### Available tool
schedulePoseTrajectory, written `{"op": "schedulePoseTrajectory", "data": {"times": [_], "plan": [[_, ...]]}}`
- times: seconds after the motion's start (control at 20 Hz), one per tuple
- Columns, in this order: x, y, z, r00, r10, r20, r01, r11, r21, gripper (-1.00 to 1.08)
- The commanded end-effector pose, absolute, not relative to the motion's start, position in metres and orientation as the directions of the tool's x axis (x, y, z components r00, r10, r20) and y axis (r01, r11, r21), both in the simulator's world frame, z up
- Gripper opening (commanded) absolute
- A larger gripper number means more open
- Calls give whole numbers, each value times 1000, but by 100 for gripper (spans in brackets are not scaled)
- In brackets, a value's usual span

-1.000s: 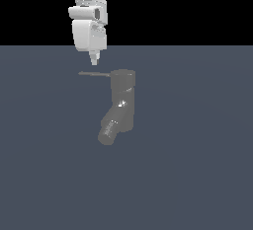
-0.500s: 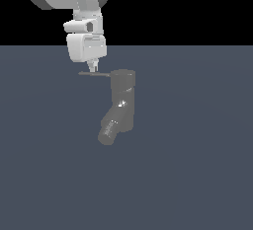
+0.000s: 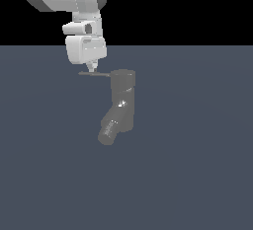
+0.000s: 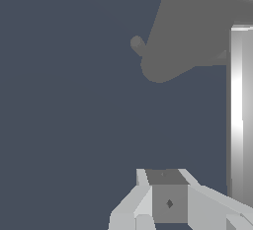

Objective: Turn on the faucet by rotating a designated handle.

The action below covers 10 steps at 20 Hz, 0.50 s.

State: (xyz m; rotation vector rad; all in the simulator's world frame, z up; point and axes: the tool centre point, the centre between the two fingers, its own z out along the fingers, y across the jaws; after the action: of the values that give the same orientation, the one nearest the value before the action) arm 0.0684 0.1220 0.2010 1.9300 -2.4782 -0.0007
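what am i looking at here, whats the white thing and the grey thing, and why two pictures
These are simulator renders of one moment, not photographs. The white shape coming down from the top is a robot arm, ending in its pincer, the part that grips. In the exterior view, taken by a camera off the arm, the pincer's tip sits right at a thin rod, the handle, close to its free end. That rod sticks out sideways from the top of a small dark grey faucet, which stands on a flat blue-grey surface with its thick spout angled downward. The other picture comes from a camera on the arm's wrist, looking past the pincer. The pincer holds nothing that I can see; whether it is open or shut I cannot tell.
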Motion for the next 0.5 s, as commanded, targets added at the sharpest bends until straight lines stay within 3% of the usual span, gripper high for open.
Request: {"op": "schedulePoseTrajectory", "data": {"times": [0.0,0.45], "plan": [[63,124,201,-244,-970,0,-970,244,0,-100],[38,129,201,-244,-970,0,-970,244,0,-100]]}}
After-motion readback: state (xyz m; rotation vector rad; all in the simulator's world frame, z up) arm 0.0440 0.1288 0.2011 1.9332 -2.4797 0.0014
